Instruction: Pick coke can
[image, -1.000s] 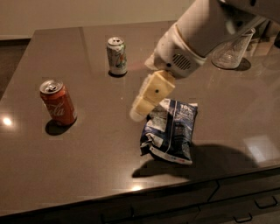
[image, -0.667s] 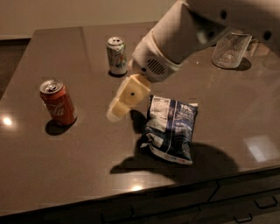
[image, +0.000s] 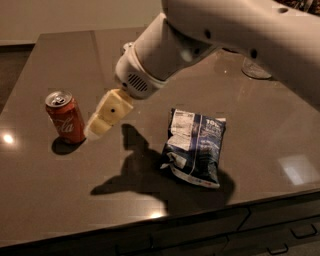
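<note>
The coke can, red-orange with white script and a silver top, stands upright at the left of the dark tabletop. My gripper, with cream-coloured fingers, hangs just to the right of the can, still a little higher than its top. The big white arm reaches in from the upper right above it. The white and green can is hidden behind the arm.
A blue and white chip bag lies flat right of centre. A clear glass stands at the back right, partly behind the arm. The table's front edge runs along the bottom, with drawers below.
My gripper has swung left across the table, from beside the chip bag to near the coke can. The arm now covers the white and green can.
</note>
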